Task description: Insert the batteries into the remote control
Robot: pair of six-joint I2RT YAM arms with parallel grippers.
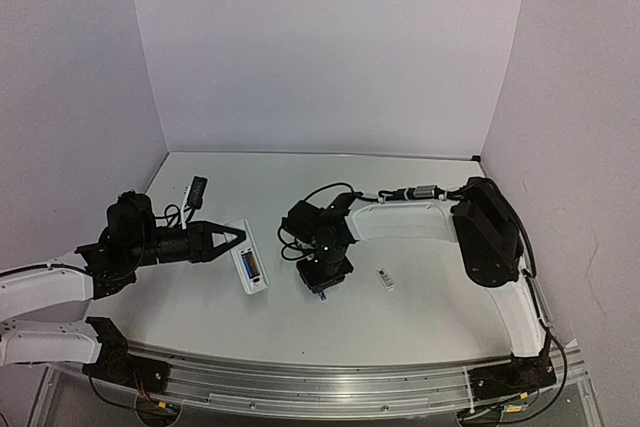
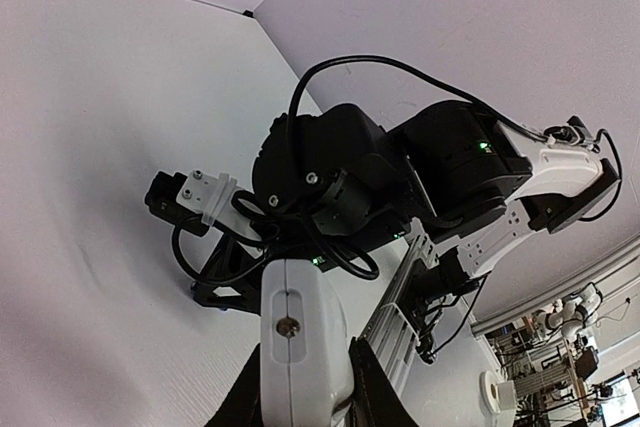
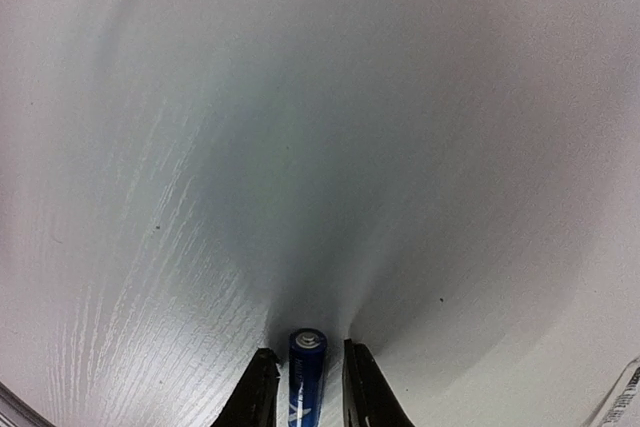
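A battery (image 3: 307, 367) is between the right fingers (image 3: 258, 395); the remote (image 2: 298, 347) is clamped between the left fingers (image 2: 372, 395).

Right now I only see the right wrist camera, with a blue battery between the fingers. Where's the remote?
Observer: The remote control is held above the table, left of the right gripper that is closing on your battery.
Operator: Is anything holding it up?
Observer: Yes, the left gripper pinches its far end.
Operator: Is its back open?
Observer: It looks so. From above, a recess faces up with something blue and orange inside.
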